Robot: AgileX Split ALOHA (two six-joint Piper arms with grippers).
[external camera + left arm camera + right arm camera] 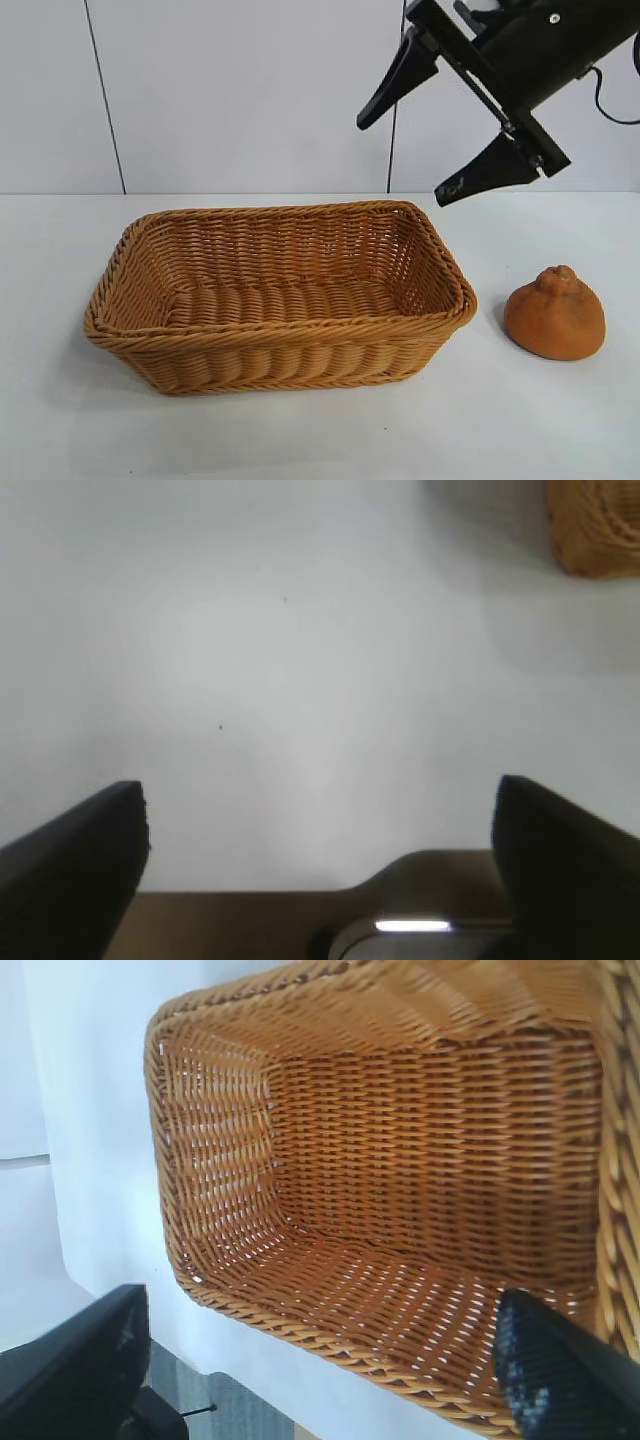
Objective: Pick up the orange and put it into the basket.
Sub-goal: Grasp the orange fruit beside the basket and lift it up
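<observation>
Closest to us on the white table [300, 440] sits the basket [200, 345], a long woven wicker tray with nothing inside it. At about four o'clock from the basket, just beside its right-hand end but apart from it, the orange [555, 313] rests on the table with its knobby top upward. Nothing touches the fruit.

At one o'clock from the basket we see our right gripper [430, 125] hanging in the air, tilted downward, its two black fingers spread wide and holding nothing. It sits above the basket's far right corner, and its own camera looks straight into the bare basket floor [420, 1180] rather than at the fruit.

Our left gripper [320, 830] is out of the outside view; its fingers are also wide apart and empty over bare table, with only a basket corner [595, 530] visible.

We judge the risk this way: the fruit is domed and rough, so an off-centre pinch could roll it away, and a low approach could knock the basket rim.
</observation>
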